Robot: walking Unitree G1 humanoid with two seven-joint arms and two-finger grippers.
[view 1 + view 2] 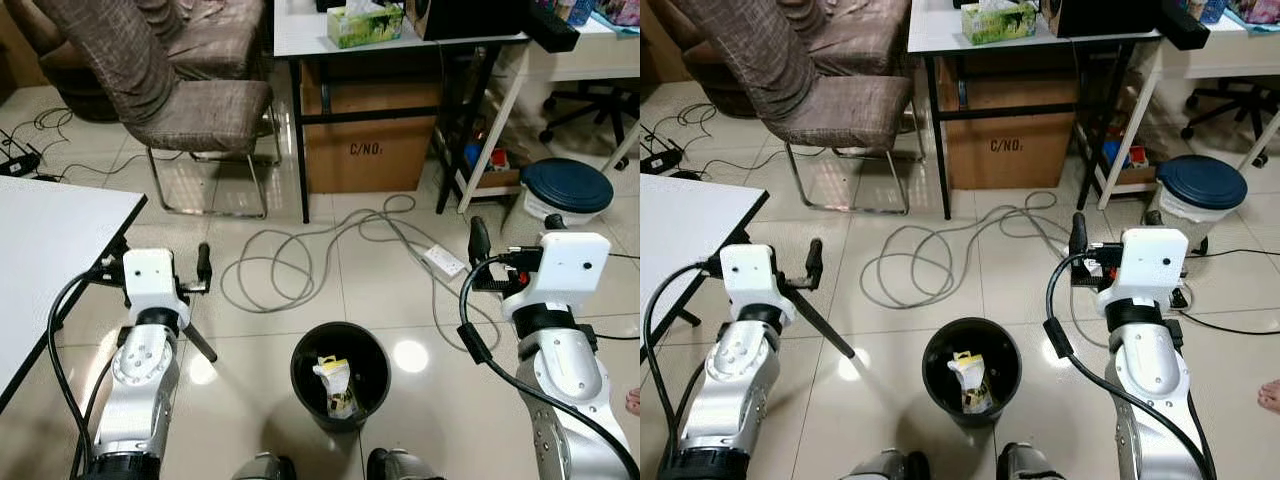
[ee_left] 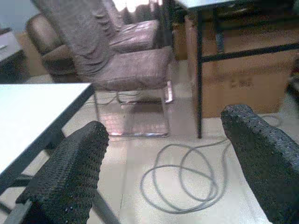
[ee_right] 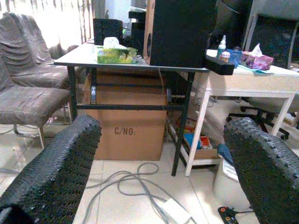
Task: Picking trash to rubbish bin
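The left claw point(image 1: 203, 268), at the lower left of the frame, is held spread and empty; the right claw point(image 1: 480, 245), at the lower right, is likewise spread with nothing between its fingers. Between them, at the lower centre, a crumpled wrapper point(image 1: 336, 384) is seen lying inside the black rubbish bin point(image 1: 303, 378). It is judged light, soft and crushable, best pinched at its upper folded edge. Grey cable point(image 1: 290, 262) is coiled on the floor beyond.

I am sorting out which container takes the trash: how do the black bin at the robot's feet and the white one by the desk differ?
The round black plastic bin stands open, with a crumpled wrapper inside; the white bucket-shaped bin is closed by a dark blue lid. The black one sits between the arms, the white one farther off to the right. Both stand upright on the tiled floor.
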